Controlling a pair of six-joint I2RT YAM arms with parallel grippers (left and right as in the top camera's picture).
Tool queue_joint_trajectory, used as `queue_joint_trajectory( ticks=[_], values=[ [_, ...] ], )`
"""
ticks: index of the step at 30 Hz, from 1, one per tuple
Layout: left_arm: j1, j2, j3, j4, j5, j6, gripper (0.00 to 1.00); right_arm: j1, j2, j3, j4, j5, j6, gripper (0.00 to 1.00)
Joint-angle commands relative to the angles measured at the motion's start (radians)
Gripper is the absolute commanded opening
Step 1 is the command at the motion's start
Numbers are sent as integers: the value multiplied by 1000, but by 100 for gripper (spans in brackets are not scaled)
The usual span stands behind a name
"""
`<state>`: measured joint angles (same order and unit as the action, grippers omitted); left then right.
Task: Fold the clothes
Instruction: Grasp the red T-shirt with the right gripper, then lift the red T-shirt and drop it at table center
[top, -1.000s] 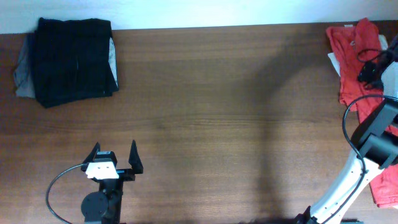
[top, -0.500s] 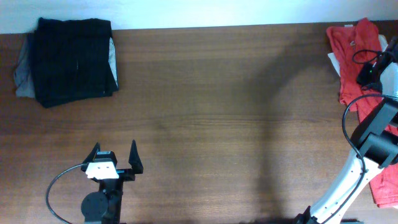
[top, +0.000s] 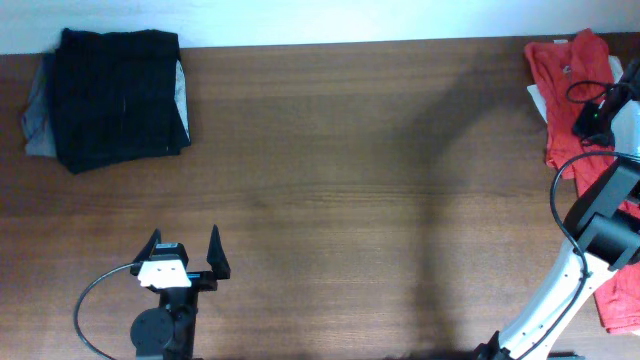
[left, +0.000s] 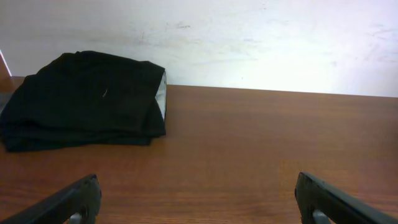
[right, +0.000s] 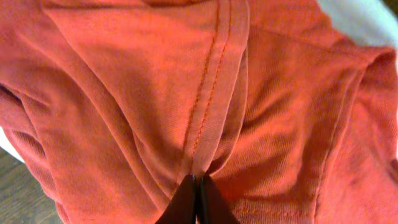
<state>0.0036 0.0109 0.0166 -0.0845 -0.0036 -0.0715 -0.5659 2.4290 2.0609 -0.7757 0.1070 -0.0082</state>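
We see the left gripper at 7 o'clock, its 2 fingers spread wide above the wooden table, holding nothing. At 3 o'clock the right gripper is pinched tight on a seamed fold of the red-orange T-shirt, which lies crumpled toward 2 o'clock. Farthest, at 10 o'clock, sits a folded black garment.

One red-orange T-shirt, one folded black garment, two arms.
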Motion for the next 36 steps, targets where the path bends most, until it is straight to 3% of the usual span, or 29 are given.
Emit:
queue_joint_trajectory(
  ticks=[1, 7, 12, 16, 21, 26, 27, 28, 29, 36],
  values=[
    [6, -5, -8, 2, 11, 9, 99, 4, 5, 86, -60, -4, 2, 4],
    [6, -6, -8, 2, 10, 9, 99, 38, -158, 435, -316, -122, 46, 4],
    [6, -6, -8, 2, 10, 9, 99, 194, -336, 502, -346, -291, 95, 4],
    [6, -6, -8, 2, 10, 9, 99, 541, -425, 502, -338, -321, 95, 4],
    [6, -6, -8, 2, 10, 9, 99, 1043, -383, 501, -316, -320, 95, 4],
    [6, -6, -8, 2, 10, 9, 99, 1328, -343, 501, -312, -316, 96, 5],
    [6, -6, -8, 2, 10, 9, 99, 1368, -341, 501, -314, -291, 96, 25],
    [6, -6, -8, 2, 11, 9, 99, 1388, -341, 501, -315, -274, 95, 77],
    [6, -6, -8, 2, 10, 9, 99, 1398, -341, 501, -319, -264, 95, 98],
    [6, -6, -8, 2, 11, 9, 99, 1278, -399, 502, -587, -140, 148, 98]
  ],
)
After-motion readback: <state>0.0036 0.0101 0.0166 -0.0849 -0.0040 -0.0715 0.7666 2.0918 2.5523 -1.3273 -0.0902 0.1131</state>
